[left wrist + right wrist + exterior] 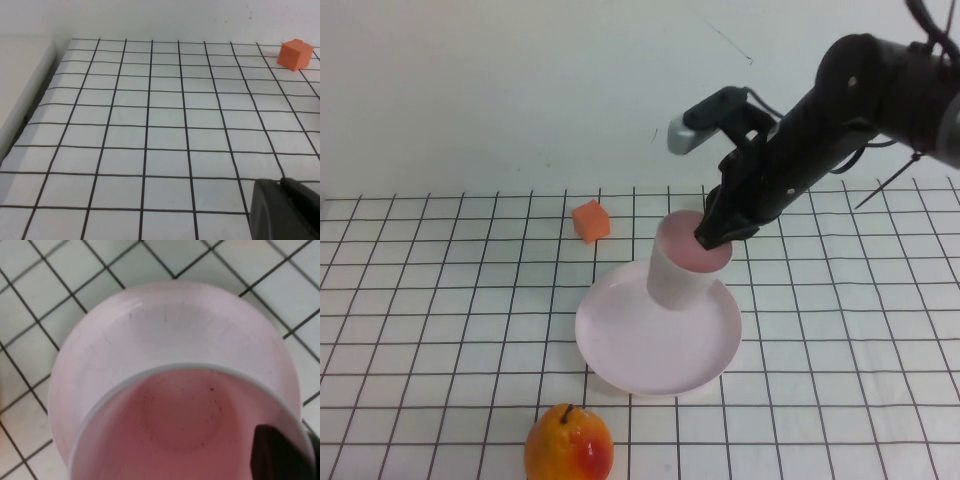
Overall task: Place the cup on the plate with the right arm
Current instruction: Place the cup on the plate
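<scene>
Cup (685, 268) held above plate (658, 345), cube (591, 221) behind, fruit (568, 446) in front.

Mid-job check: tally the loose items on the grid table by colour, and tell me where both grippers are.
Pale pink: 2, cup and plate
Orange: 1, cube
Yellow-red: 1, fruit
Total: 4
Right gripper is at the cup's rim, cup over the plate; left gripper is held up over bare table.

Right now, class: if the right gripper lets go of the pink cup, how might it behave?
The cup looks like thin, smooth plastic, so probably light and slippery. It looks tilted over the plate, so it might tip. The right gripper pinches its rim; the left gripper sits far away.
</scene>
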